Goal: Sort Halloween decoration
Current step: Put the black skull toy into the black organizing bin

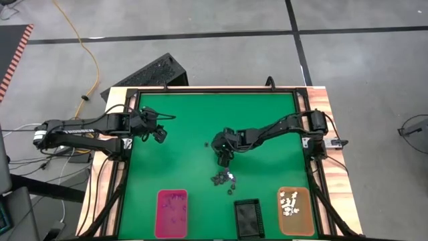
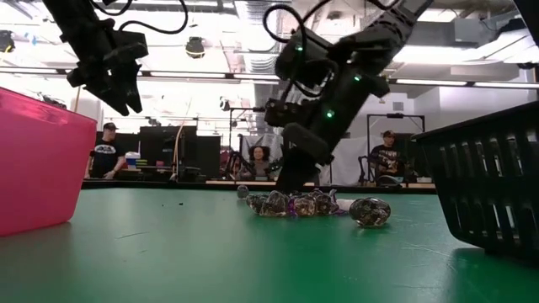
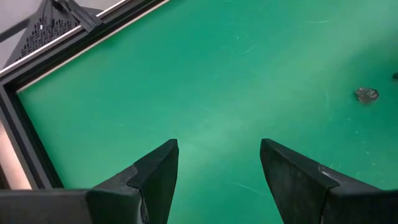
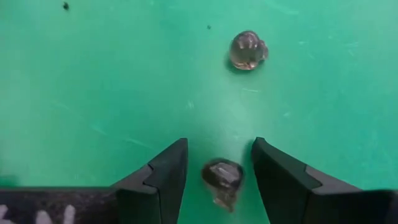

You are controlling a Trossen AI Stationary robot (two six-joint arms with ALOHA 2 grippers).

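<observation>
A heap of tiny Halloween decoration pieces (image 1: 224, 179), dark, purple and clear, lies on the green mat (image 1: 180, 114) near the table's middle. My right gripper (image 4: 219, 142) is low at the heap's far edge and slants down, open. Its fingers stand on either side of one small dark, glossy piece (image 4: 222, 177) that lies on the mat, with a gap on each side. A second, rounder piece (image 4: 247, 50) lies just beyond it. My left gripper (image 3: 219, 143) hangs open, high over the mat's far left part, with nothing between its fingers. A lone piece (image 3: 366, 94) lies on the mat past it.
Along the near edge stand a pink tray (image 1: 171, 213), a black slatted tray (image 1: 247, 218) and an orange tray (image 1: 295, 211) with several white pieces in it. A black frame (image 1: 214, 90) borders the mat. People sit in the room beyond the table's far edge.
</observation>
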